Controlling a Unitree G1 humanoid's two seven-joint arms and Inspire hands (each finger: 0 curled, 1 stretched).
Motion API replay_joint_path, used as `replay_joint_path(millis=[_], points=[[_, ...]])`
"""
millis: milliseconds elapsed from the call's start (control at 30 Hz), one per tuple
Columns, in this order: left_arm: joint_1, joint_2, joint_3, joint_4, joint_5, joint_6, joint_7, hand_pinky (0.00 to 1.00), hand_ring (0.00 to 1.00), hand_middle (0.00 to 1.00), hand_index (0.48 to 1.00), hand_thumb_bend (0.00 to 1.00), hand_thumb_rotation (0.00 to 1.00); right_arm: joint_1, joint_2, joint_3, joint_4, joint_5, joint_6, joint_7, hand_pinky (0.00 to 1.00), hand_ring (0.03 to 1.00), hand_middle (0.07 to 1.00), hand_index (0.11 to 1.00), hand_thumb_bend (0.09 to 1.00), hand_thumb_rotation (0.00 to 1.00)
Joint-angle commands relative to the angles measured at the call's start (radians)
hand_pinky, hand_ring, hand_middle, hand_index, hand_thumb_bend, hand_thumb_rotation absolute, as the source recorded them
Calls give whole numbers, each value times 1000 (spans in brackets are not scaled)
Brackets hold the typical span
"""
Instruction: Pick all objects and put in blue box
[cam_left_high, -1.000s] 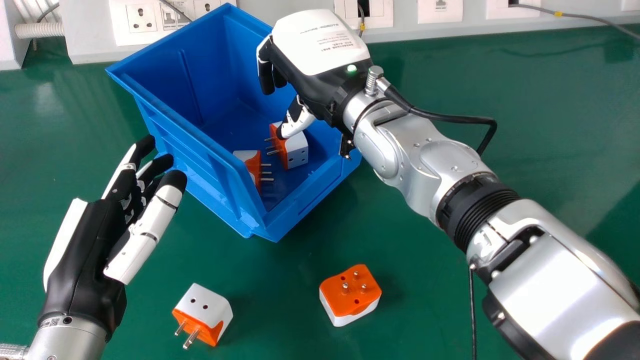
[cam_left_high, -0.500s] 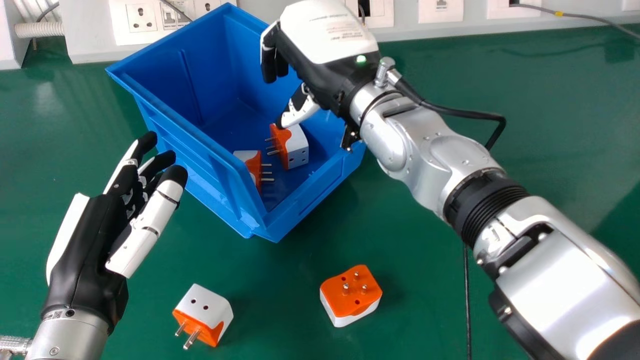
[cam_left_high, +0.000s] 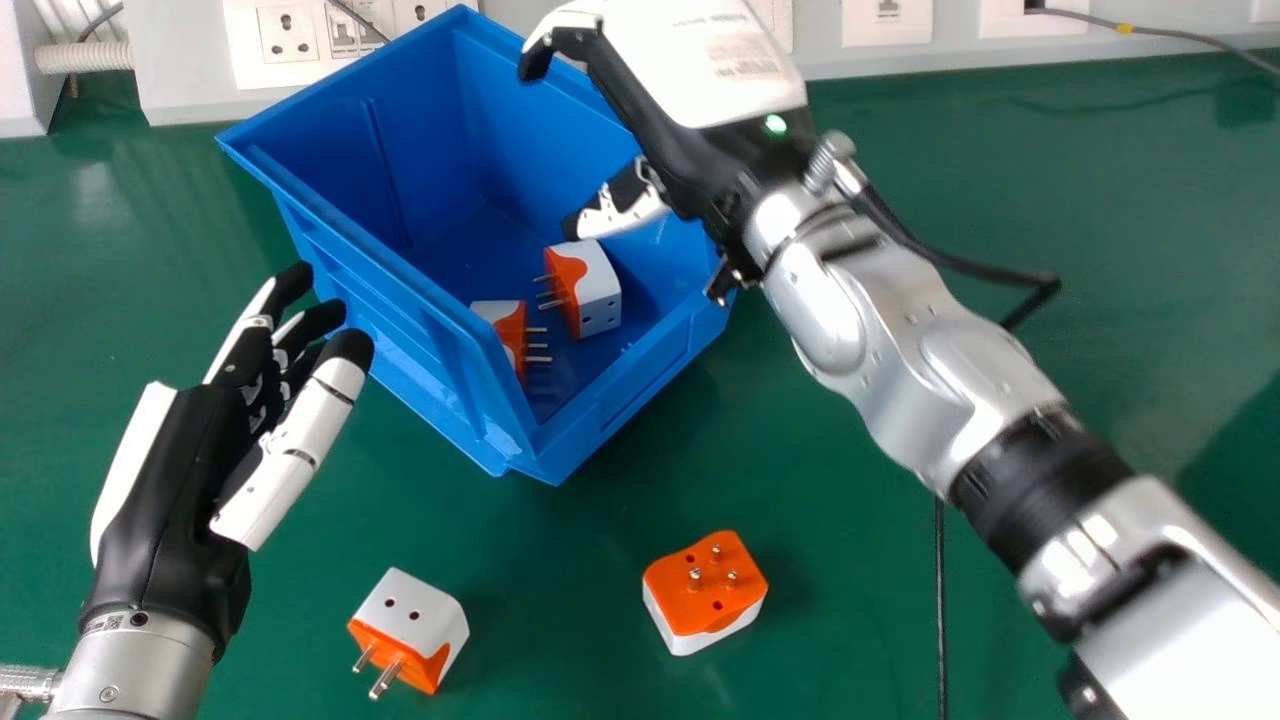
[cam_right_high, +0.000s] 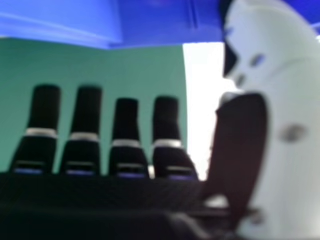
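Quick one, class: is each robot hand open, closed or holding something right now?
Left robot hand: open, holding nothing.
Right robot hand: open over the blue box, holding nothing.

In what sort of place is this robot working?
Probably a workshop or lab bench: there are wall sockets, a green work surface and a ribbed conduit.

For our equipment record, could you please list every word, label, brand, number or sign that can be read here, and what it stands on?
No text can be read.
Right hand, white back: lines of print, too small to read.
Left hand, by the wrist: a small label, too small to read.
Blue box: no lettering I can make out.
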Motion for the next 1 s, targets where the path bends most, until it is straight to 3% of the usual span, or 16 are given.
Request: replay_joint_path(millis=[0,67,100,267,367,667,767,967], points=[[-4,8,12,-3,2,-28,1,825,903,918,950,438,683,23,-26,-20,-93,-21,21,-9,789,877,906,848,601,71],[-7,9,15,2,2,-29,0,825,904,919,950,435,683,62,-46,-23,-159,-39,40,3,865,922,940,903,598,157],[-8,9,16,3,2,-29,-1,825,904,919,950,435,683,84,-56,-25,-194,-47,48,10,865,922,940,903,598,157],[-11,10,23,5,-3,-28,-4,825,906,919,948,431,682,177,-88,-43,-324,-52,62,29,956,975,981,969,581,362],[-12,10,30,5,-12,-27,-8,825,908,920,948,430,683,319,-115,-70,-491,-57,82,43,982,990,992,987,579,439],[-17,10,42,22,-30,-35,-19,831,912,922,952,439,688,702,-109,-134,-922,-101,177,117,998,999,999,999,604,430],[-13,9,44,23,-35,-39,-24,832,912,923,952,440,689,826,-98,-153,-1015,-117,196,113,999,999,1000,999,605,426],[2,9,46,11,-47,-43,-31,836,915,927,955,452,693,1015,-82,-186,-1087,-140,159,35,1000,1000,1000,1000,588,516]])
